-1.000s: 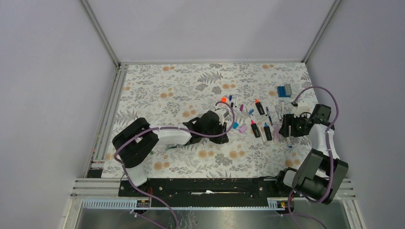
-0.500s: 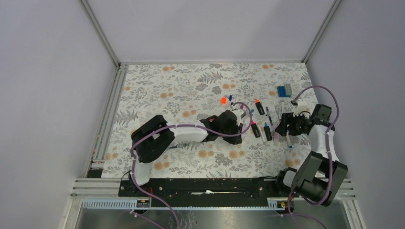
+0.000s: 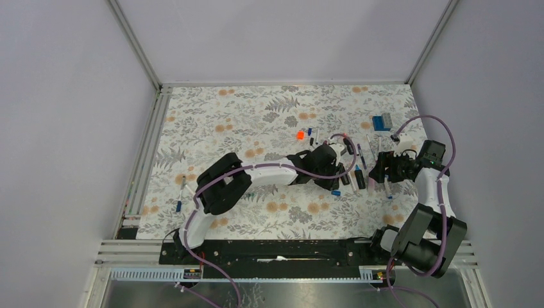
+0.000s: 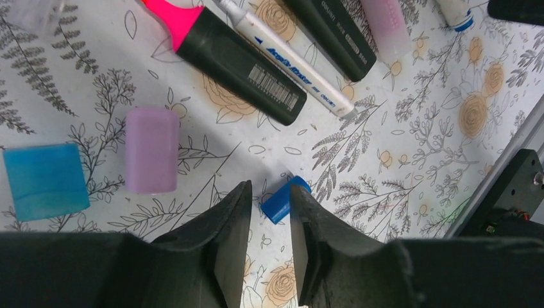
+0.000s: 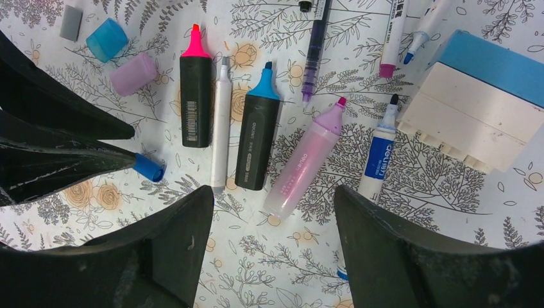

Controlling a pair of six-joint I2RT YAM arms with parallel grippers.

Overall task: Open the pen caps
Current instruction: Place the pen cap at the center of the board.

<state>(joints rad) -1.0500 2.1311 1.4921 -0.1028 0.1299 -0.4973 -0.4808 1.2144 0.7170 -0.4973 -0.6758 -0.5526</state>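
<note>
My left gripper (image 4: pixel 270 190) hangs low over the table with its jaws a narrow gap apart. A small dark blue cap (image 4: pixel 281 202) lies on the table at its fingertips, touching the right finger; the cap also shows in the right wrist view (image 5: pixel 149 168) and from above (image 3: pixel 335 192). Beyond it lie a loose lilac cap (image 4: pixel 152 149), a loose light blue cap (image 4: pixel 45 181), an uncapped pink highlighter (image 4: pixel 237 61) and a white pen (image 4: pixel 289 61). My right gripper (image 5: pixel 272 196) is wide open above an uncapped lilac highlighter (image 5: pixel 305 163), next to an uncapped blue highlighter (image 5: pixel 260 138).
A blue-and-white block (image 5: pixel 478 96) sits right of the pens, with a purple pen (image 5: pixel 315 51) and a blue-labelled white pen (image 5: pixel 378 157) nearby. A loose orange cap (image 3: pixel 299 135) lies farther back. Both grippers (image 3: pixel 330 183) (image 3: pixel 380 176) crowd the pen cluster.
My left arm has swung right from mid-table into the pen cluster. The dark blue cap now lies on the table near it. The right arm has barely moved.
</note>
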